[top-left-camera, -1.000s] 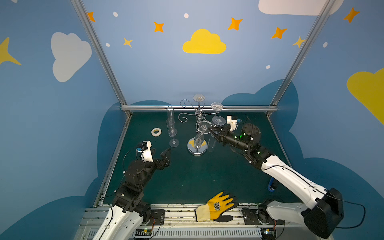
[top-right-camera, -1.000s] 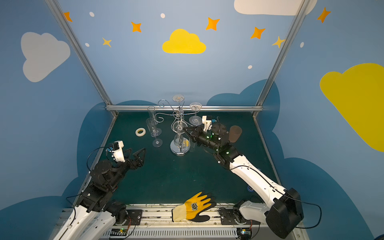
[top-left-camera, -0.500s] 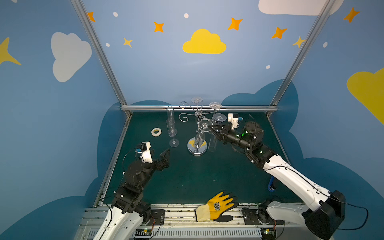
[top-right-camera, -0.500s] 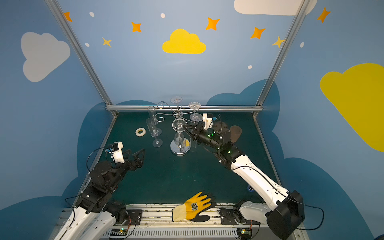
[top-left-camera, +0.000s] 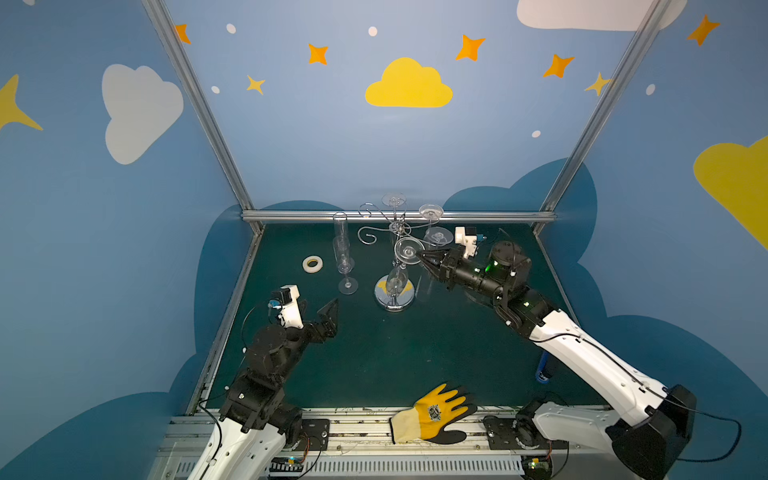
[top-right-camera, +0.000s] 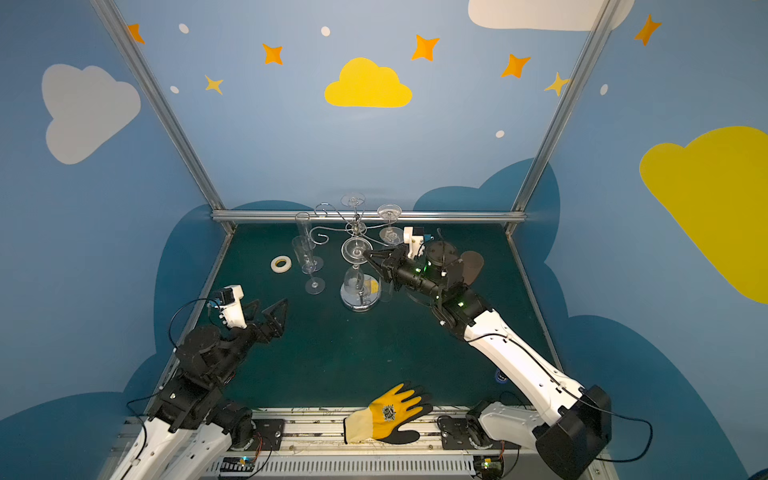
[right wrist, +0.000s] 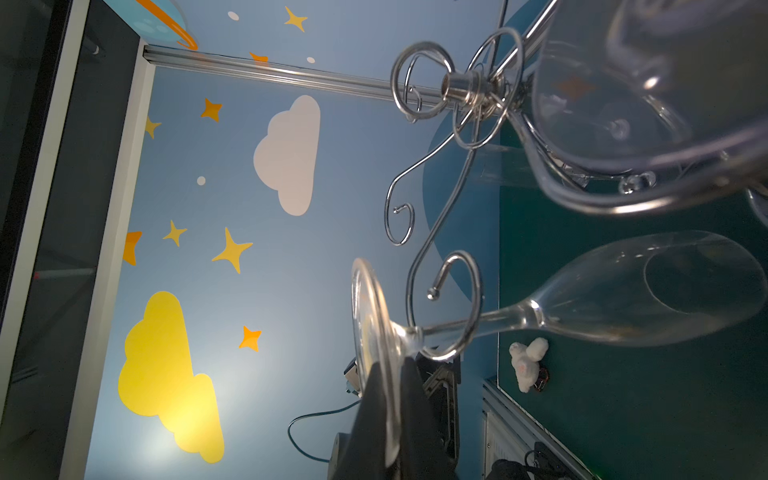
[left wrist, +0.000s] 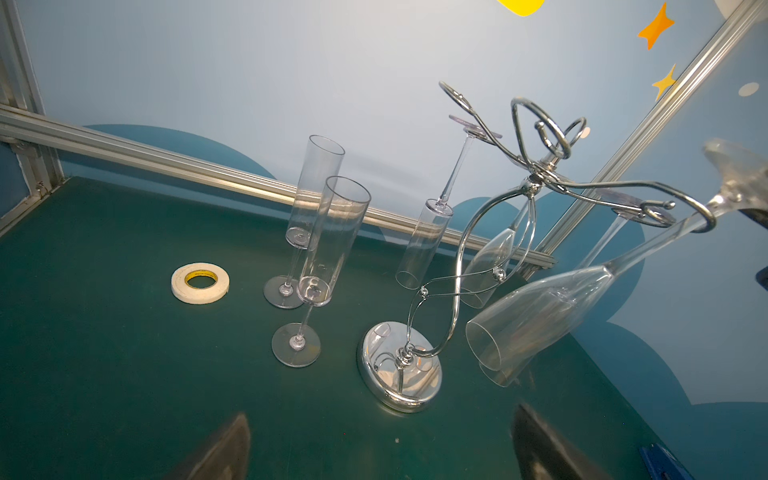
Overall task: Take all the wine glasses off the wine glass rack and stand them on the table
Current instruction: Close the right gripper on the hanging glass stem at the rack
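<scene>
One shiny chrome wire wine glass rack (top-left-camera: 392, 308) with round mirrored base. Four clear stemmed wine glasses (top-left-camera: 393, 200) (top-left-camera: 431, 212) (top-left-camera: 438, 237) (top-left-camera: 405, 250) hang inverted on it. Two clear tall straight-sided flutes (left wrist: 318, 174) (left wrist: 337, 243) stand upright beside it. One white tape roll (top-left-camera: 312, 264), one yellow-and-black work glove (top-left-camera: 436, 415), one small blue item (top-left-camera: 543, 372).

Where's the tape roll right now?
In both top views the tape roll lies flat on the mat, back left, just left of the two standing flutes and not touching them.
</scene>
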Tool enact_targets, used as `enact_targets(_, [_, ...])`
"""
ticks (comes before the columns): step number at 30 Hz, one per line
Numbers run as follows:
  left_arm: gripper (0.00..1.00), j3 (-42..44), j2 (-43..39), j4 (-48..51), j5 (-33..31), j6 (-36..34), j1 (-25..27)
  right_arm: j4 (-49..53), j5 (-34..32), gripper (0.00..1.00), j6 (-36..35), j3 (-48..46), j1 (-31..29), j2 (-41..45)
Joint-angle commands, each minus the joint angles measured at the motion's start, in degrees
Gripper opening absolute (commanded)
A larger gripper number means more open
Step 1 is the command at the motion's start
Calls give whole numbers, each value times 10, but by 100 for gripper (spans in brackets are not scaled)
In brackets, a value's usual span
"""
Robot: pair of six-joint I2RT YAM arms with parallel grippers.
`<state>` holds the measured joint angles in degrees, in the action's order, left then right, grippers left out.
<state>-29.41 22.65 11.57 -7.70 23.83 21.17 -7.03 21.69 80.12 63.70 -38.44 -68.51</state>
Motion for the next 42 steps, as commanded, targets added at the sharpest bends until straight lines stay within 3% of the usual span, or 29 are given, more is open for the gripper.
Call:
enact_targets(1, [97,4,-10,12,-11,-2,1,8,0,0,2,39,-6,12])
enact_targets(25, [97,8,-23,24,-13,-4,1,98,-53,0,60,133,-15,-65])
enact_targets(42, [97,11,-24,27,-13,-2,1,123,-129,0,70,110,-8,-44])
